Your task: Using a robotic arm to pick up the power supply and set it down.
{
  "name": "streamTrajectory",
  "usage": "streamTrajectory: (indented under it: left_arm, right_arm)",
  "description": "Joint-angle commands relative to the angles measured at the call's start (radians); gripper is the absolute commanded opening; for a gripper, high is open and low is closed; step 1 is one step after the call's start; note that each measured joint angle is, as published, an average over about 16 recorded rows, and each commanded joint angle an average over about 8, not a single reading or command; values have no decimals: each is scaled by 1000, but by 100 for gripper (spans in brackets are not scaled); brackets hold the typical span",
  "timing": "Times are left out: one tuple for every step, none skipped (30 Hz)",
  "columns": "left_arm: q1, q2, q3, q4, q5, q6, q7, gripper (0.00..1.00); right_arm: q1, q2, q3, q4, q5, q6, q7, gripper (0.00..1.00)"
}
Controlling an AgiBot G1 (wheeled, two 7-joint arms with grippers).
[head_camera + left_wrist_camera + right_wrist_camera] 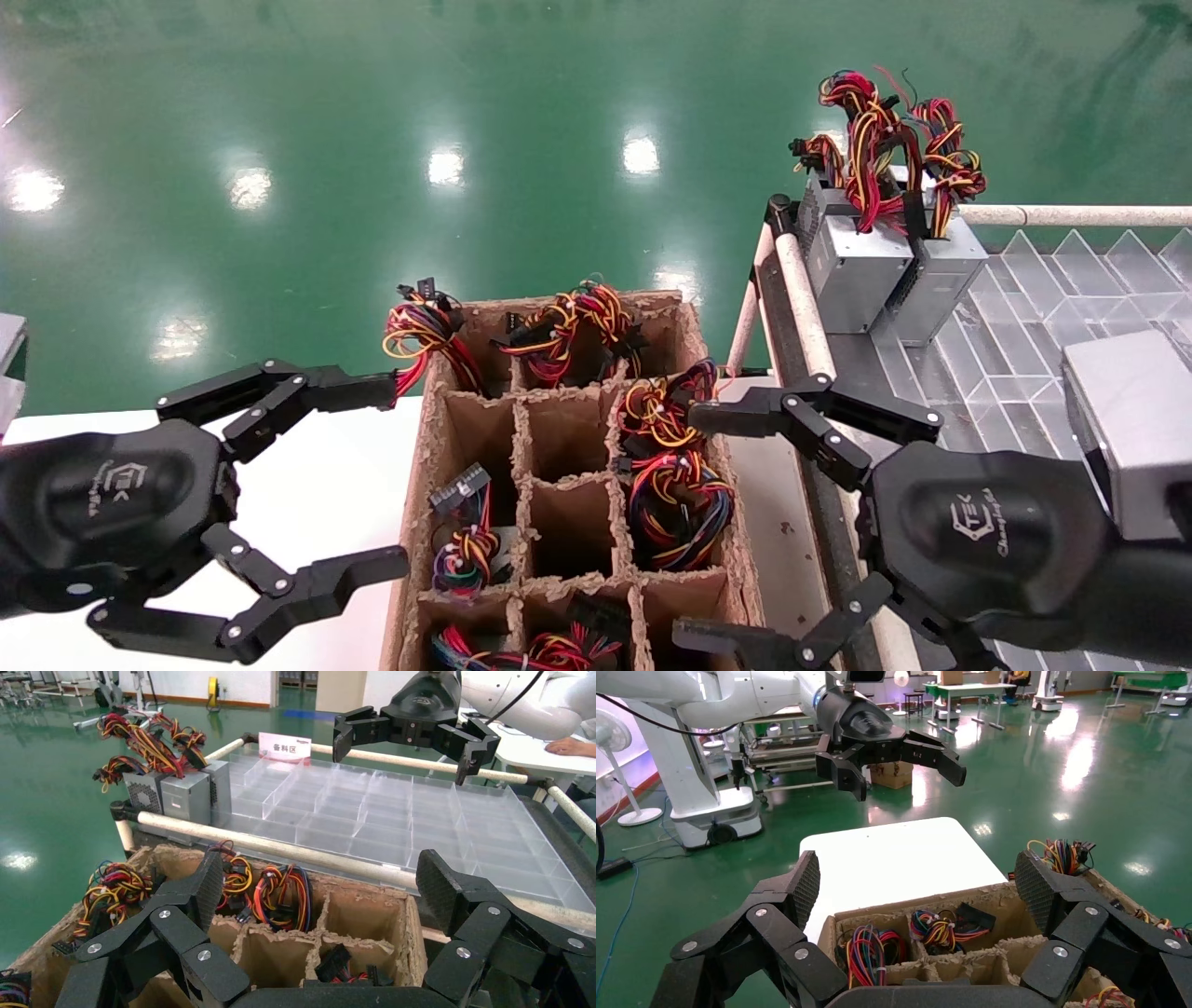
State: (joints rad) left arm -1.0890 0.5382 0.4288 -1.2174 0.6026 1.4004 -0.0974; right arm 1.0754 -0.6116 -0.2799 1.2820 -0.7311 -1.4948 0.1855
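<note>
The power supply (816,212) (144,796), a grey box with a round-hole grille and a short wire bundle, stands upright at the far corner of the clear divided tray (1024,317), beside similar grey units (852,280) with taller wire loops. My right gripper (698,525) (919,881) hangs open and empty over the right edge of the cardboard box (414,522), well short of the power supply. My left gripper (393,473) (323,881) is open and empty at the box's left side, above the white table (317,494).
The cardboard box has several cells, some holding coloured wire bundles (675,494), some bare. A padded rail (801,298) runs between box and tray. A white sign card (284,745) stands at the tray's far edge. Green floor lies beyond.
</note>
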Motion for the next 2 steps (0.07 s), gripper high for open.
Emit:
streamTrajectory:
  left_arm:
    - [0, 0, 0, 0, 0, 0, 0, 100]
    - [0, 0, 0, 0, 0, 0, 0, 100]
  right_arm:
    - [0, 0, 0, 0, 0, 0, 0, 100]
    - [0, 0, 0, 0, 0, 0, 0, 100]
